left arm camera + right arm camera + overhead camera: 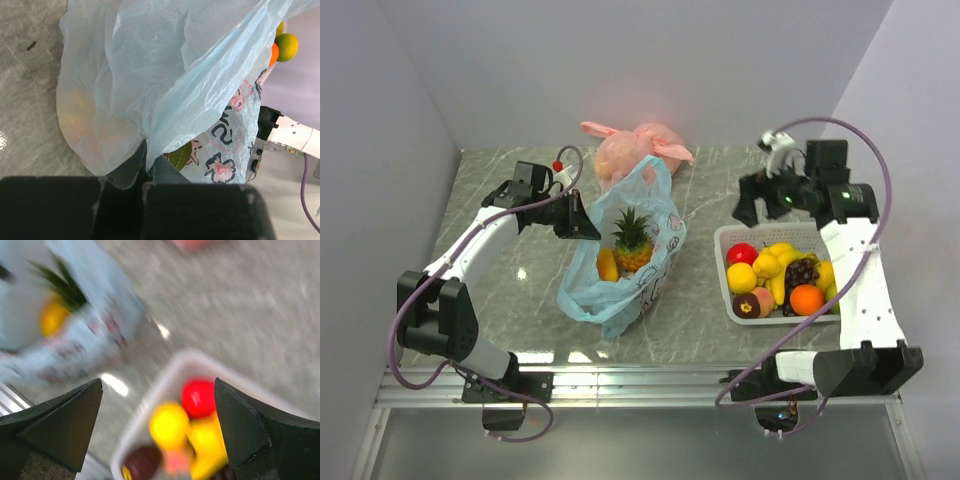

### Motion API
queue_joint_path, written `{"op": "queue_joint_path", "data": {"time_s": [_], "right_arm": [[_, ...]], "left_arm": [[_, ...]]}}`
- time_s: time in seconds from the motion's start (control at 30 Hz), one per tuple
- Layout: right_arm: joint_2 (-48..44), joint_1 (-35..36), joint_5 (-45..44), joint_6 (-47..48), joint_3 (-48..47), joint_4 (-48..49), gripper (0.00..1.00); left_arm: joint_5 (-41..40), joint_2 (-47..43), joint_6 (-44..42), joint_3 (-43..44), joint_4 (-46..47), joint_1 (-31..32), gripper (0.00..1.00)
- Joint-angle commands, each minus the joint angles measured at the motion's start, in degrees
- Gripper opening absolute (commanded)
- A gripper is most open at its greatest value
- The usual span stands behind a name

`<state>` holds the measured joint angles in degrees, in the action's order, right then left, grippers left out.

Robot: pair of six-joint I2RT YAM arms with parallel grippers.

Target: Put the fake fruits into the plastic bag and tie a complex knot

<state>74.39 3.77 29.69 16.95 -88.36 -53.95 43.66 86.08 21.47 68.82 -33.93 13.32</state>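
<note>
**Fruit-bagging station: bag being held open, basket mostly full**

1. Marble-patterned table (500,290): carrying every item below.
2. Plastic bag (655,225), light blue, cartoon print: slumping at table centre with its mouth gaping upward. Hazard: only one side of the thin film is being held, so the free rim may be sagging inward and blocking the next drop. A hard tug from the held side could tip the bag and spill its load.
3. White basket (722,262): sitting right of the bag, apart from it, and holding most of the fake fruits (775,275) (red, yellow, orange, dark grapes). Hazard: the glossy round pieces are lying packed together, so a pinch could squirt one out or catch two at once.
4. Pink knotted bag (635,150): lying behind the blue one, not part of the job.
5. Pineapple (632,240): standing crown-up inside the blue bag, with a yellow-orange fruit (607,265) lying just beside it.
6. Left gripper (148,159): jaws are clenching tight on a gather of the blue bag's film at its left rim.
7. Right gripper (157,385): jaws are spreading wide and gripping nothing. It is hovering above the basket's far-left corner, and its wrist view is blurring.
</note>
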Motion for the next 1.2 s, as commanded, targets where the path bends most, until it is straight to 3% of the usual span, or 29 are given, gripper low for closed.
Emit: {"op": "queue_joint_path", "data": {"time_s": [0.0, 0.1, 0.23, 0.77, 0.87, 0.9, 1.07, 1.17], "right_arm": [[-2.06, -8.22, -5.41, 12.12, 5.98, -14.67, 0.98], [-1.79, -12.37, -9.45, 18.54, 10.46, -16.97, 0.97], [-0.92, -15.19, -13.07, 23.39, 15.66, -12.95, 0.96], [10.68, -10.89, -13.87, 25.59, 21.91, -0.28, 0.92], [12.09, -10.89, -14.05, 25.76, 21.12, -0.63, 0.82], [12.01, -11.06, -14.40, 26.03, 20.95, -1.06, 0.72], [7.01, -13.34, -13.26, 28.40, 16.74, -6.51, 0.46], [4.45, -12.83, -10.37, 29.11, 11.57, -9.41, 0.39]], "left_arm": [[0.81, -1.27, -1.17, 0.97, 0.36, 0.21, 0.01], [0.90, -1.09, -1.35, 1.23, 0.27, 0.21, 0.01], [1.43, -0.74, -1.61, 1.23, 0.18, 0.21, 0.01], [0.99, -0.13, -2.31, 0.18, -0.52, 0.21, 0.01], [0.99, -0.04, -2.58, 0.61, -1.04, 0.21, 0.01], [0.90, -0.04, -2.66, 0.70, -1.13, 0.21, 0.01], [0.81, -0.30, -2.93, 0.53, -1.31, 0.21, 0.01], [1.08, -0.39, -3.19, 0.53, -1.31, 0.21, 0.01]]}}
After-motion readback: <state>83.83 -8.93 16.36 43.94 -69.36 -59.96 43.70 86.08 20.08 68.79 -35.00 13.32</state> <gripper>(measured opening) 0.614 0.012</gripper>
